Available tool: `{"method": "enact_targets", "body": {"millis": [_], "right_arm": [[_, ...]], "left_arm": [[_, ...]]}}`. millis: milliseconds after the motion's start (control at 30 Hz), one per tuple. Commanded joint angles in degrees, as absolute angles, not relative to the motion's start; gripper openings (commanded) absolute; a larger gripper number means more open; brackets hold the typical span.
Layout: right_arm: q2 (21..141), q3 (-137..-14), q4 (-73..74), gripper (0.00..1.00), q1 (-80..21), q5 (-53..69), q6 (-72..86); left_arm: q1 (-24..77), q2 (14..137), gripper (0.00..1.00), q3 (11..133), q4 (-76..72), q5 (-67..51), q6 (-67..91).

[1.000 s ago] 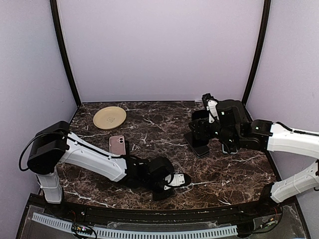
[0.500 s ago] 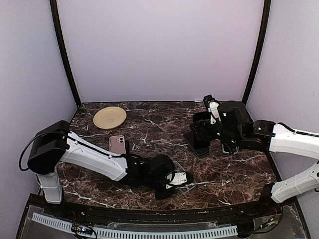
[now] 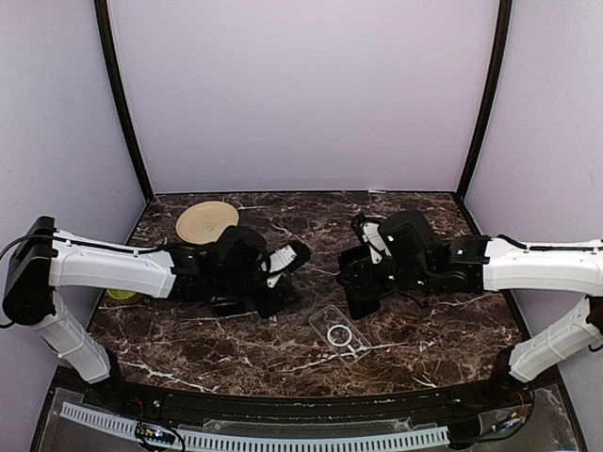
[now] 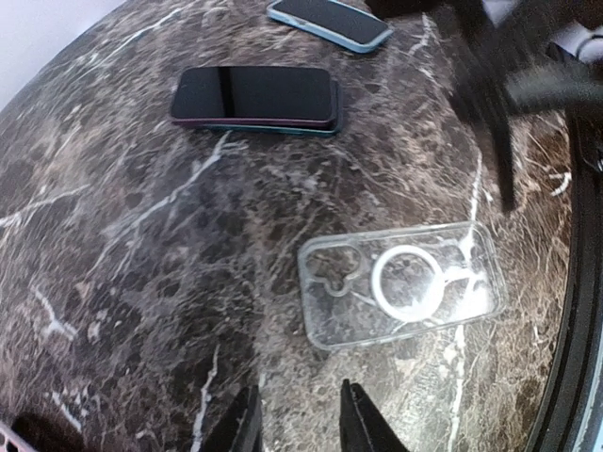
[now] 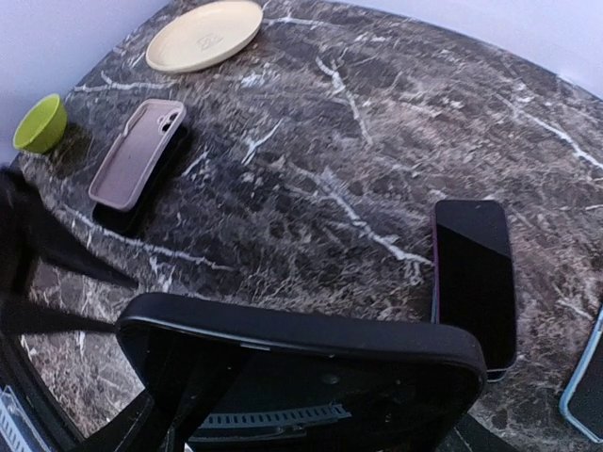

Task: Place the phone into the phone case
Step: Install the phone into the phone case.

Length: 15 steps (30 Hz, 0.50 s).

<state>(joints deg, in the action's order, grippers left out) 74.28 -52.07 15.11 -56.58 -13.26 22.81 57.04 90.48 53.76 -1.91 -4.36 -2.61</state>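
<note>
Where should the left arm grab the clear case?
The clear case lies flat on the marble table, so there is no way under it. Likely best from straight above, left gripper spanning its narrow width, pinching the two long side walls mid-length, clear of the camera-cutout end.

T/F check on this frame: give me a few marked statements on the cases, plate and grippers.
1. The clear case lies empty on the table. True.
2. The left gripper holds the clear case. False: its jaws are empty and the case lies apart from it.
3. The right gripper grips a black phone-shaped slab. True.
4. The pink case sits on the plate. False: it lies on the table, apart from the plate.
</note>
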Motion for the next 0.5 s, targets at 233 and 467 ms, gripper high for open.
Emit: {"method": "enact_targets", "body": {"millis": [233,467], "right_arm": [[87.0,-59.3,19.6,0.18,-62.9,-5.3,22.3],[91.2,-60.6,23.2,0.18,-63.5,-4.3,23.5]], "left_arm": [[47.0,83.7,0.34,59.0,15.4,11.9,8.8],[45.5,81.9,0.34,56.8,9.3,13.9,6.8]]}}
